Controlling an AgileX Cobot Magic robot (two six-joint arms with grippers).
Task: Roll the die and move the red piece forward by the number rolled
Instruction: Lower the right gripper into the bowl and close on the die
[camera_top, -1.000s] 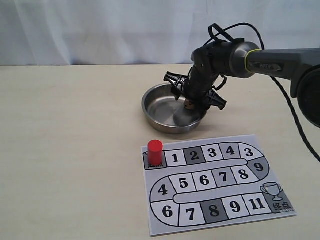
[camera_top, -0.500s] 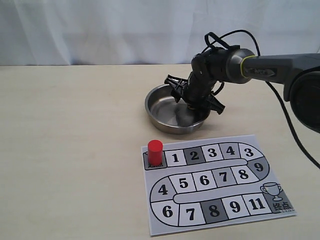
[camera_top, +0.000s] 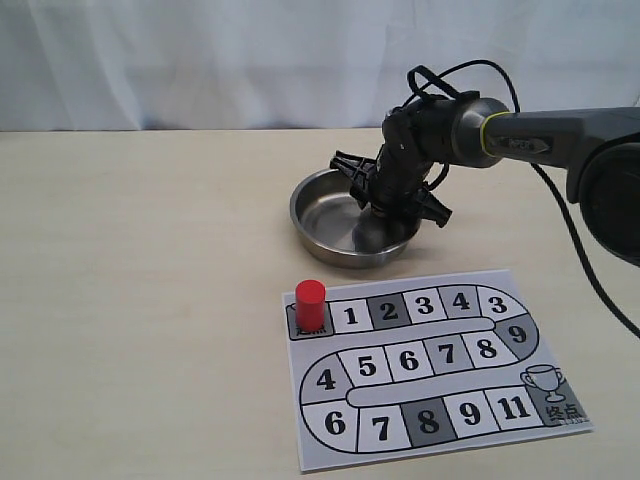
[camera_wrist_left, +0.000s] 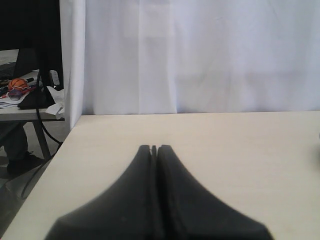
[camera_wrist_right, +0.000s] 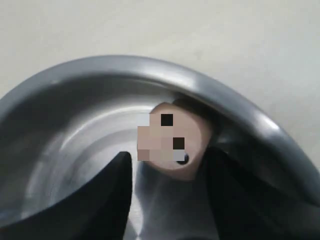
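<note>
The tan die (camera_wrist_right: 172, 142) lies inside the steel bowl (camera_wrist_right: 150, 70) against its curved wall. My right gripper (camera_wrist_right: 167, 172) is down in the bowl, open, one finger on each side just short of the die. In the exterior view that gripper (camera_top: 385, 203) reaches into the bowl (camera_top: 322, 228) and hides the die. The red piece (camera_top: 310, 304) stands upright on the start square at the top left corner of the paper game board (camera_top: 430, 370). My left gripper (camera_wrist_left: 154, 148) is shut on nothing above the bare table.
The board's numbered track runs right from the red piece, beginning with 1 (camera_top: 351, 318). The table's left edge (camera_wrist_left: 50, 160) and a white curtain show in the left wrist view. The right arm's cable (camera_top: 590, 260) hangs at the right.
The right gripper has moved slightly down into the bowl, and the bowl has slid a little right. The die seen at the fingertips earlier is now hidden in the exterior view.
</note>
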